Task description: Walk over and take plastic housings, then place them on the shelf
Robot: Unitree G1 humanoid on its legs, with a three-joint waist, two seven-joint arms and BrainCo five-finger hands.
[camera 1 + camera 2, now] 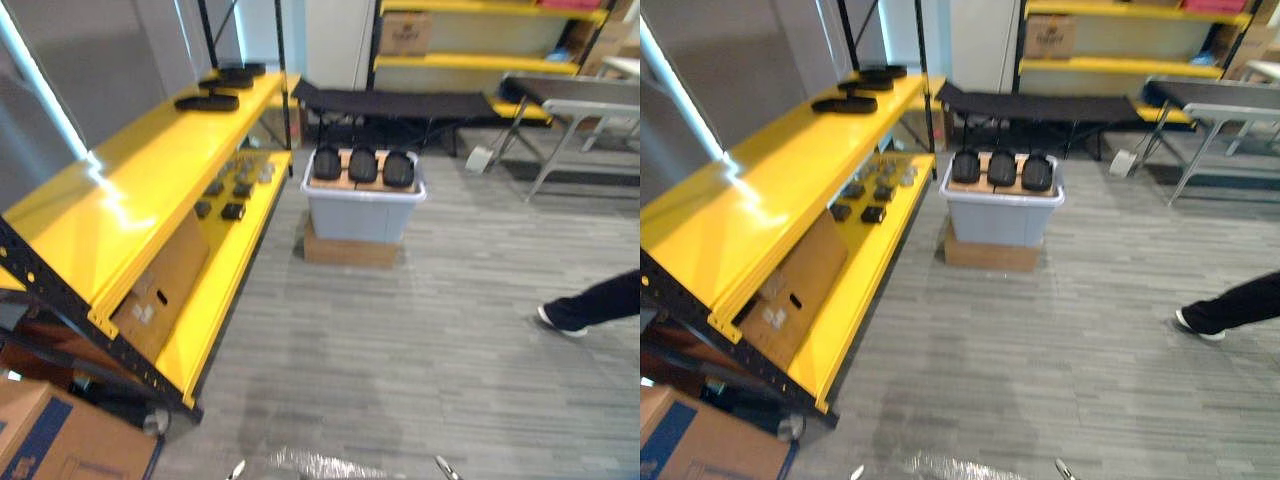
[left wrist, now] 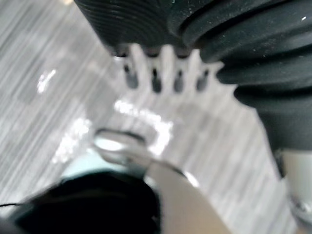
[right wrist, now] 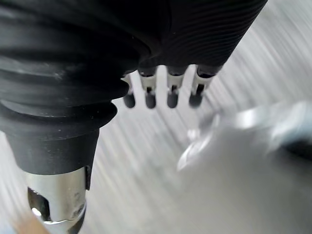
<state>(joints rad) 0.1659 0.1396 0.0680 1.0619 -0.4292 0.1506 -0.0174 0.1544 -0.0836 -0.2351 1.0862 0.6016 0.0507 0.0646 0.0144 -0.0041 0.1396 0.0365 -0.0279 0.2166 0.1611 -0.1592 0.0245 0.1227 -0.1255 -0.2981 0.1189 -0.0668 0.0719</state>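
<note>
Noted far ahead at centre, atop grey bin (image 1: 360, 215) right of yellow shelf (image 1: 150, 170): three plastic housings (image 1: 362, 166) in a left-right row, well apart from left hand (image 2: 166, 63) and right hand (image 3: 173, 84), both slack-fingered, empty, neither nearer.

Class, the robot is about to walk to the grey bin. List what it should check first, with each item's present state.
1. Three black housings sit on the grey bin: ok.
2. Floor up to the bin is free: ok.
3. Person's leg is off the path, at the right: ok.
4. Left hand open, holding nothing: ok.
5. Right hand open, holding nothing: ok.
6. Room on the yellow shelf: ok.
</note>
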